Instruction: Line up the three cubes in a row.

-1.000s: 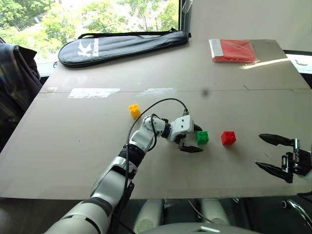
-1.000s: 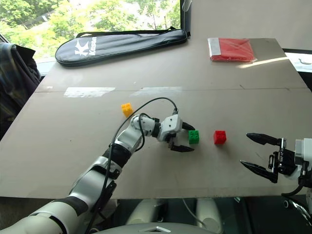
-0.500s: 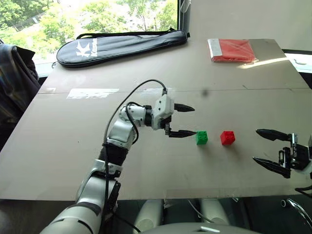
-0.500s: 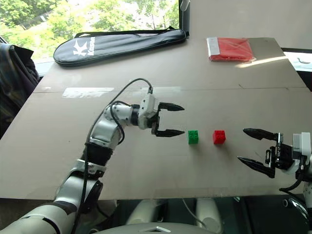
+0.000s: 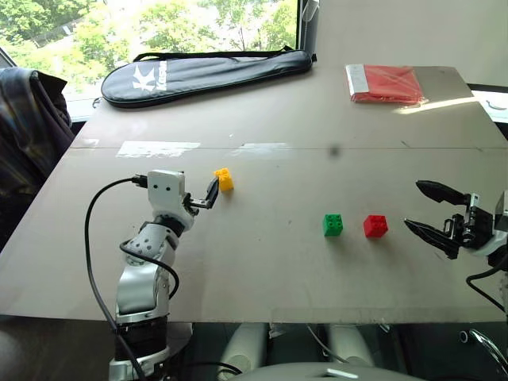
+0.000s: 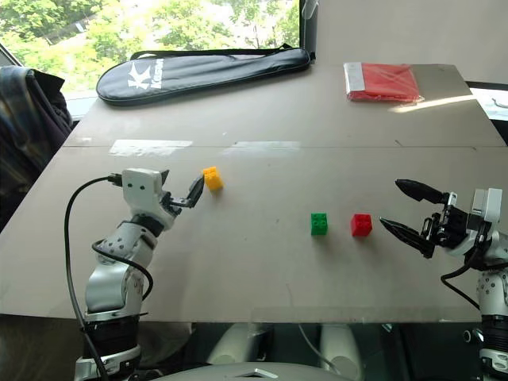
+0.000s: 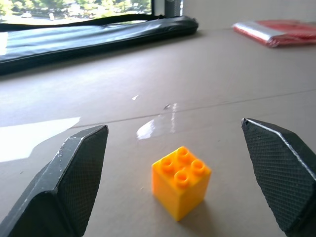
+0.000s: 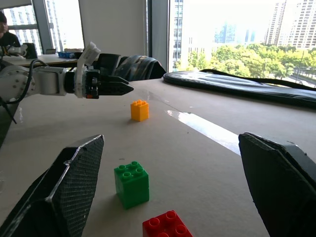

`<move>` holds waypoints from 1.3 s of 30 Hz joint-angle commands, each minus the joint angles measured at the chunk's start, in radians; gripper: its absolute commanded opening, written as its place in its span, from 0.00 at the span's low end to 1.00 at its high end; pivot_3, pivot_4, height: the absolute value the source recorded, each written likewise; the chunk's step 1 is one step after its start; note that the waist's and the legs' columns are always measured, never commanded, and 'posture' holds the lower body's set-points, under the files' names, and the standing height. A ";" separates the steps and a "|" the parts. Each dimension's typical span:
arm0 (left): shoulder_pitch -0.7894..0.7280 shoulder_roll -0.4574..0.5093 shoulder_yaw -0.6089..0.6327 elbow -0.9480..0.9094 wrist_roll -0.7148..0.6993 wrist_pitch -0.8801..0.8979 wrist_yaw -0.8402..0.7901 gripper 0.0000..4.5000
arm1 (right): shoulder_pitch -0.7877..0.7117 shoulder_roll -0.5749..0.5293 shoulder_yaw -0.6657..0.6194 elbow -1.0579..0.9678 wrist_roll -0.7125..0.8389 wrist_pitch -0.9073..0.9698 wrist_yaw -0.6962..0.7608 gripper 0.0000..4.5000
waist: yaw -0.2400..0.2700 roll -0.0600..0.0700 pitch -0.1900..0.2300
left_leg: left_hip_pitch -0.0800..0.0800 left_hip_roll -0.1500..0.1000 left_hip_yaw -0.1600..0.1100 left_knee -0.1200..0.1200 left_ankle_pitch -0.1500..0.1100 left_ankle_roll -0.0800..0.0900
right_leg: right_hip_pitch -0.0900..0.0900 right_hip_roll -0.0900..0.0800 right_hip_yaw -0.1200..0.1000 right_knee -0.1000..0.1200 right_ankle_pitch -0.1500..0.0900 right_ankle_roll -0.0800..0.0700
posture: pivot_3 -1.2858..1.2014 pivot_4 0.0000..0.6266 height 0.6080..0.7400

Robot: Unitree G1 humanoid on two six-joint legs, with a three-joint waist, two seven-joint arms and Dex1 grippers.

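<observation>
The three cubes stand on the brown table. The green cube (image 5: 332, 225) and the red cube (image 5: 375, 226) sit close side by side at the centre right. Well to their left and farther back is the yellow cube (image 5: 225, 179). My left gripper (image 6: 182, 182) is open, level and aimed at the yellow cube (image 7: 180, 181), which sits just ahead between its spread fingers (image 7: 79, 173) without touching them. Just right of the red cube, my right gripper (image 5: 413, 205) hovers open and empty, pointing at the pair.
A long black racket bag (image 5: 206, 71) lies along the table's far left edge. A flat red packet (image 5: 385, 82) lies at the far right corner. A plaid jacket (image 5: 28, 127) hangs beside the table's left side. The table's front edge runs just below both arms.
My left arm swung left from beside the green cube to the yellow cube, with the gripper open throughout. The green cube stayed beside the red one. My right gripper edged slightly forward.
</observation>
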 commanded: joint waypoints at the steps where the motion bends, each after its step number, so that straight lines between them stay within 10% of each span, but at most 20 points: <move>1: 0.015 -0.024 -0.054 -0.019 0.040 -0.053 0.050 0.98 | -0.007 0.002 -0.016 -0.013 -0.002 -0.014 -0.011 1.00 | 0.009 0.000 0.000 | -0.001 0.000 -0.001 0.000 0.000 0.000 | 0.000 0.000 -0.001 0.000 0.000 0.000 | 0.52 0.24 0.94; 27: -0.188 -0.162 -0.196 0.189 0.167 0.164 0.305 0.98 | 0.017 -0.003 -0.027 0.016 -0.010 -0.050 0.025 1.00 | 0.004 0.000 0.000 | 0.000 0.000 0.001 0.000 0.000 0.000 | 0.000 0.000 0.000 0.000 0.000 0.000 | 0.52 0.24 0.94; 35: -0.209 -0.164 -0.178 0.216 0.176 0.215 0.366 0.29 | 0.021 -0.006 -0.022 0.001 -0.014 -0.051 0.022 1.00 | -0.001 0.000 -0.001 | 0.001 0.000 0.002 0.000 0.000 0.000 | 0.000 0.000 0.001 0.000 0.000 0.000 | 0.52 0.24 0.94; 39: -0.213 -0.159 -0.180 0.226 0.168 0.216 0.365 0.29 | 0.020 -0.005 -0.017 -0.007 -0.016 -0.048 0.018 1.00 | -0.001 0.001 -0.001 | 0.001 0.000 0.002 0.000 0.000 0.000 | 0.000 0.000 0.001 0.000 0.000 0.000 | 0.52 0.24 0.94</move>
